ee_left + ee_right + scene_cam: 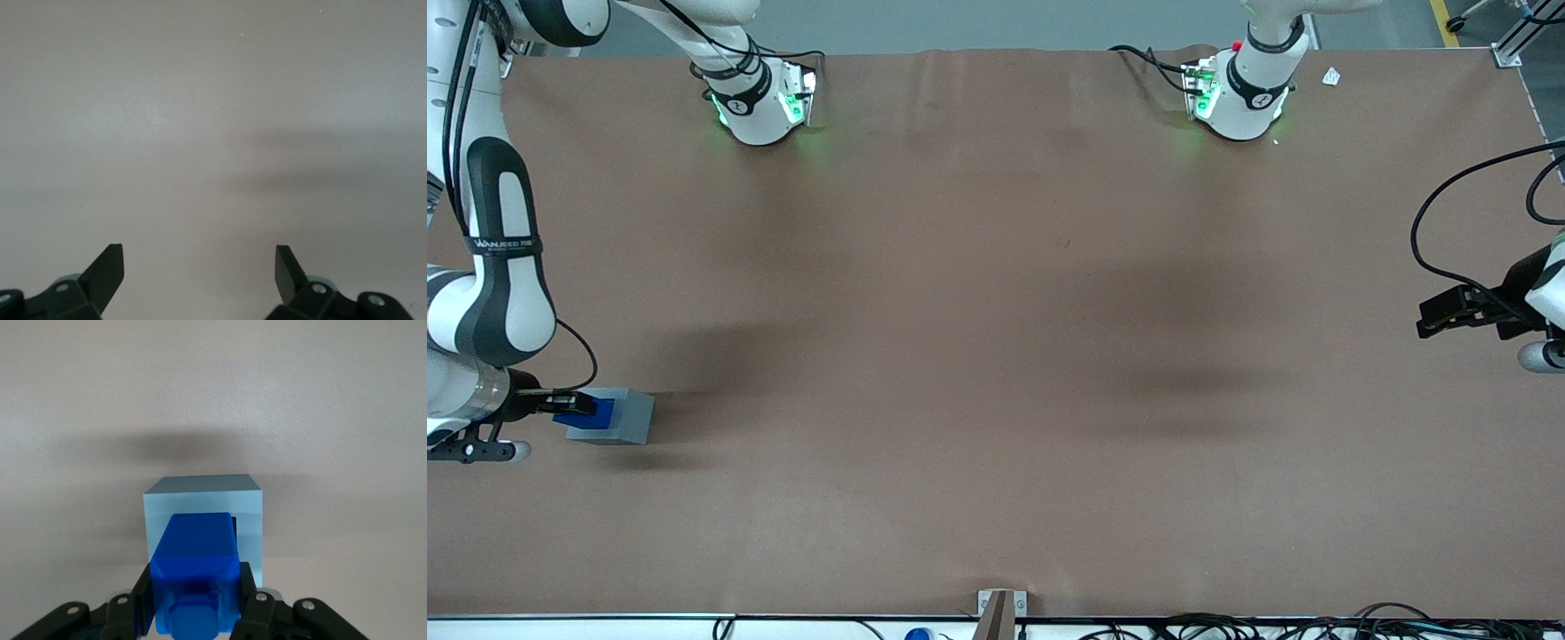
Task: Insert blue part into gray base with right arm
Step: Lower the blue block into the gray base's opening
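The gray base [624,418] sits on the brown table near the working arm's end. In the right wrist view the gray base [247,500] shows its top face with a square recess, mostly covered by the blue part. My right gripper [569,409] is shut on the blue part [591,412], with its black fingers [140,597] pressed on both sides. The blue part [197,567] sits over the recess, its stub end toward the wrist camera. I cannot tell how deep it sits in the recess.
The brown table [996,356] spreads wide toward the parked arm's end. The two arm bases [760,102] stand farthest from the front camera. Cables [1227,627] and a small bracket [1000,609] lie along the edge nearest the front camera.
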`<state>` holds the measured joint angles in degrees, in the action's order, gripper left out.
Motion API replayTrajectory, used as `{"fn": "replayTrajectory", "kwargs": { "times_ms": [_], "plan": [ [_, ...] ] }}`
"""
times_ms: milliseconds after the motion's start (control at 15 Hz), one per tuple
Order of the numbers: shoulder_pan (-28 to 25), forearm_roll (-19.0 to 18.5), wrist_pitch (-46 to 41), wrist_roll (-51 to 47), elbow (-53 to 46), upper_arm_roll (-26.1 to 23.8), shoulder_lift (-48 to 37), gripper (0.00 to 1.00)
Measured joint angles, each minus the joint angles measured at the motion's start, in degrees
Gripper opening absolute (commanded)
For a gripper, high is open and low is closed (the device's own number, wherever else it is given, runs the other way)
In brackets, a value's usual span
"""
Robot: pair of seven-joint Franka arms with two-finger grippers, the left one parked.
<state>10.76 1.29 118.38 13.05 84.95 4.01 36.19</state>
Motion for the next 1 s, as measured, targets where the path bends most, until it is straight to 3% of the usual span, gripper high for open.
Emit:
{"fn": "replayTrajectory", "kwargs": {
  "times_ms": [1000],
  "plan": [
    [0.2,0.0,-0.6,0.7,0.3,0.1,0.0,0.0]
  ]
}}
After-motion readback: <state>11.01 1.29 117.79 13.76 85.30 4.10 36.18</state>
